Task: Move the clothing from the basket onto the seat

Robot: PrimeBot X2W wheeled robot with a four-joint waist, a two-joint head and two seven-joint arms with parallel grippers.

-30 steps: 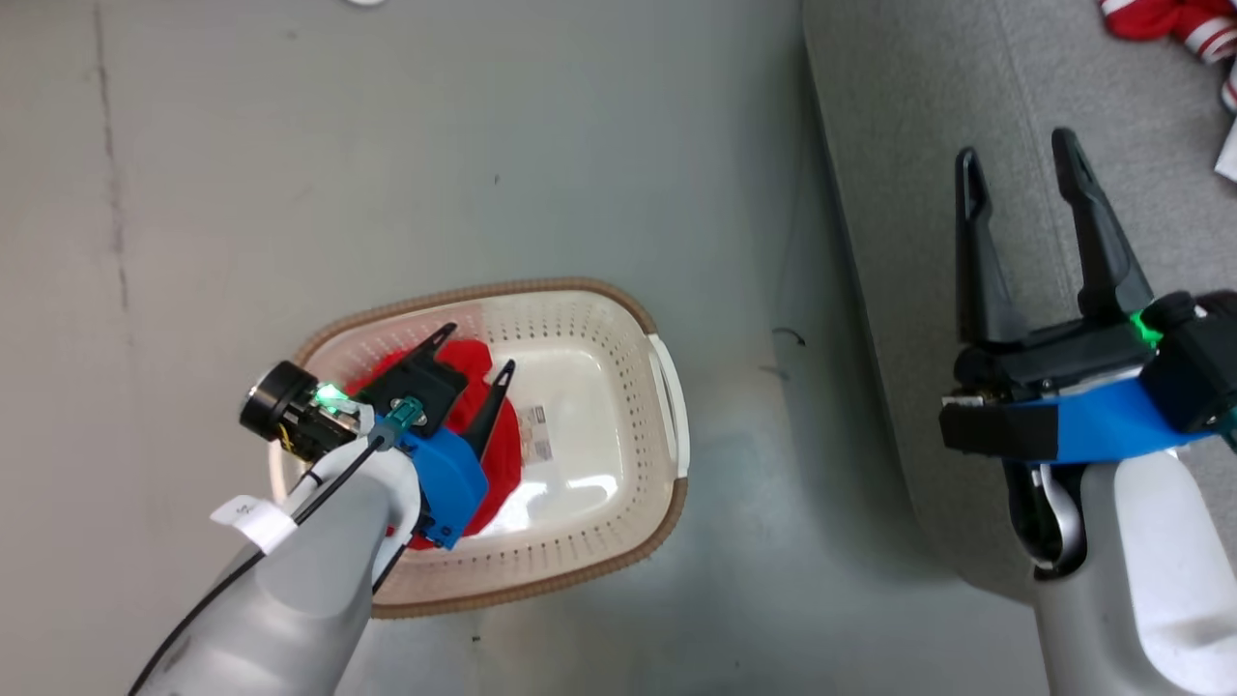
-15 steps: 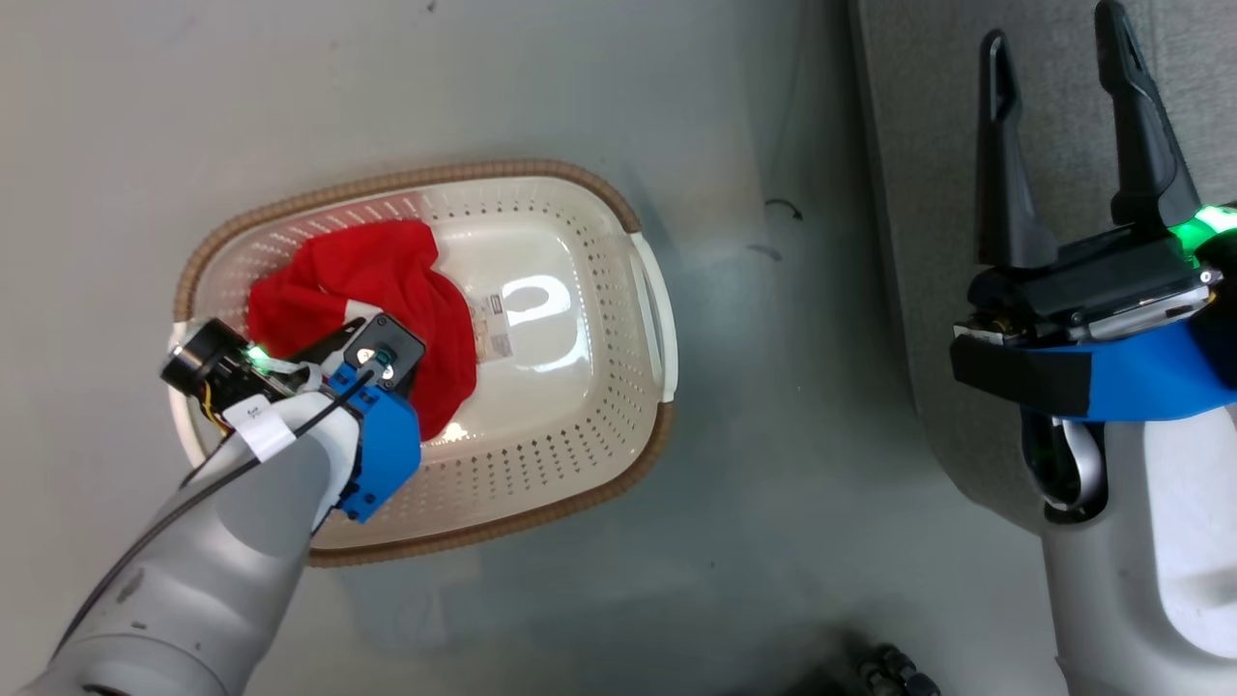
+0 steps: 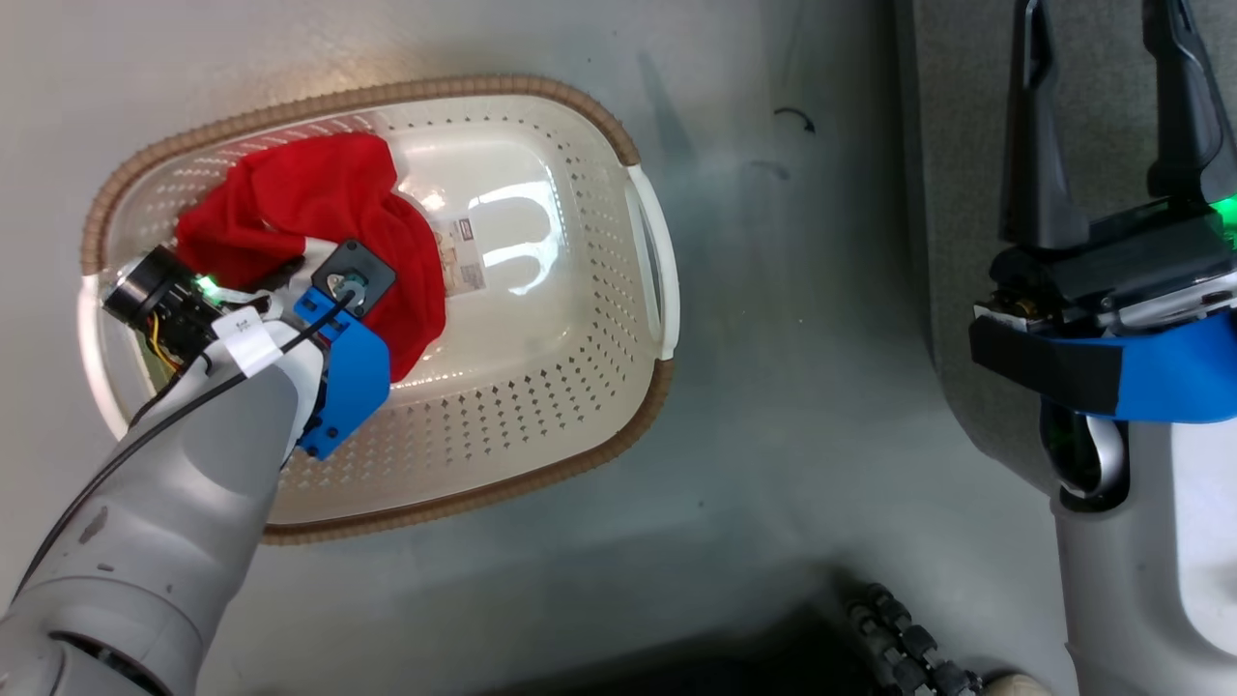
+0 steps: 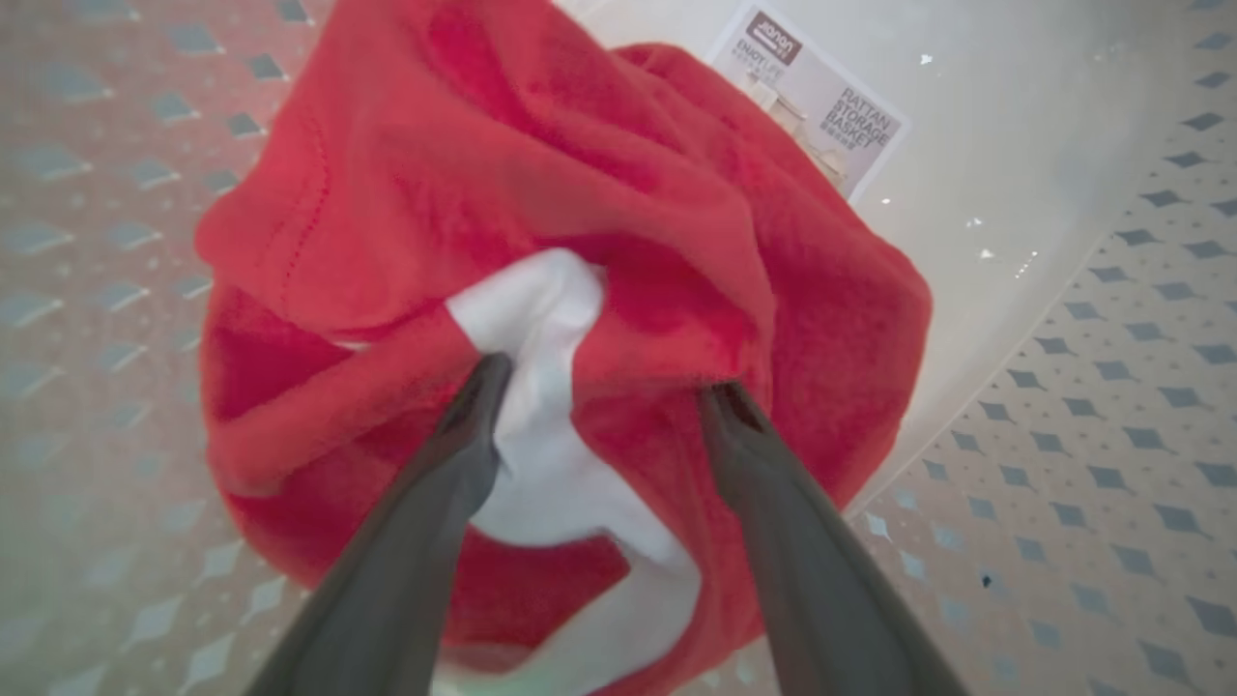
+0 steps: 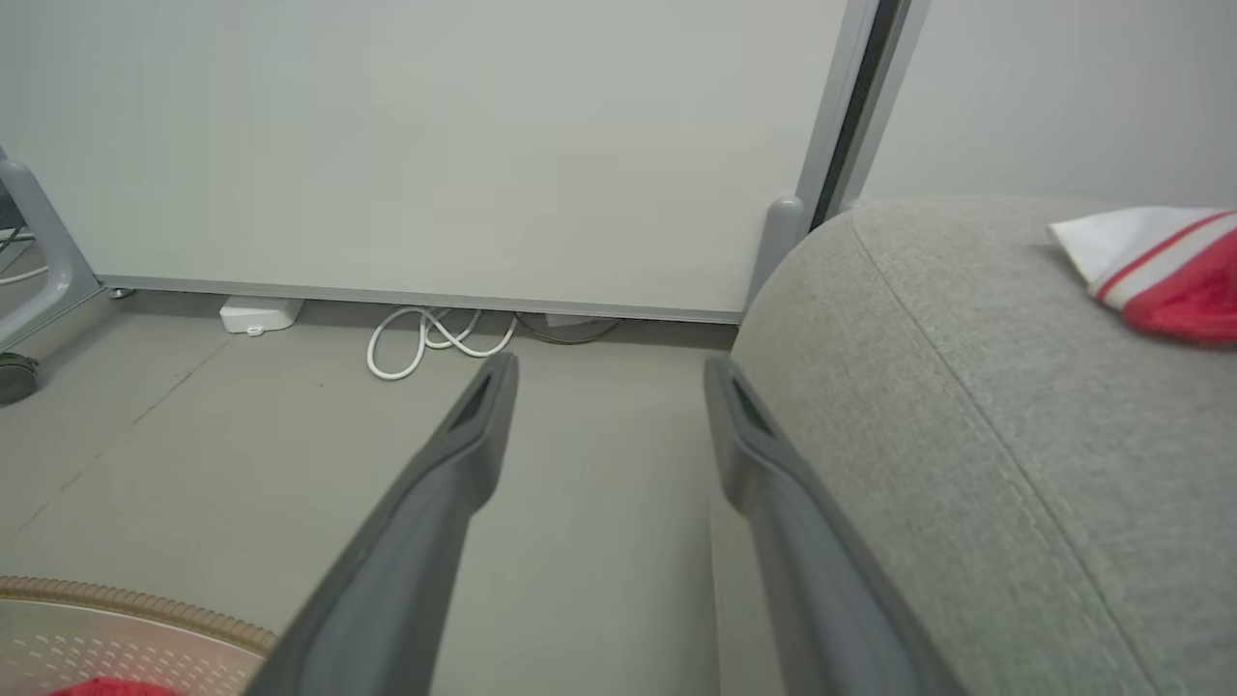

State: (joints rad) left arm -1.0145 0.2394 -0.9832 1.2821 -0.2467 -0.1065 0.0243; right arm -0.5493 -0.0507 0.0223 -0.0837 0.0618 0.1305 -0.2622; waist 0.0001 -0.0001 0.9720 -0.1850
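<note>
The cream basket (image 3: 541, 406) stands on the floor with red clothing (image 3: 290, 193) bunched in its left half. My left gripper (image 4: 604, 387) points down into that heap, jaws open. Its fingertips (image 4: 483, 382) press into the red clothing (image 4: 618, 164), and a white patch of the fabric lies between them. My right gripper (image 3: 1102, 58) hangs open and empty over the edge of the grey seat (image 3: 957, 242). In the right wrist view the right gripper (image 5: 609, 372) hangs beside the seat (image 5: 918, 387), where another red and white garment (image 5: 1169, 280) lies.
A paper label (image 3: 464, 256) lies on the basket's bare bottom. Grey floor separates basket and seat. A white cable (image 5: 435, 338) and a small white box (image 5: 261, 311) lie along the far wall. A dark ribbed part (image 3: 899, 638) shows at the bottom edge.
The head camera has tilted, so the whole picture shifted. My left gripper has gone down from above the basket into the red clothing. The right gripper stays open.
</note>
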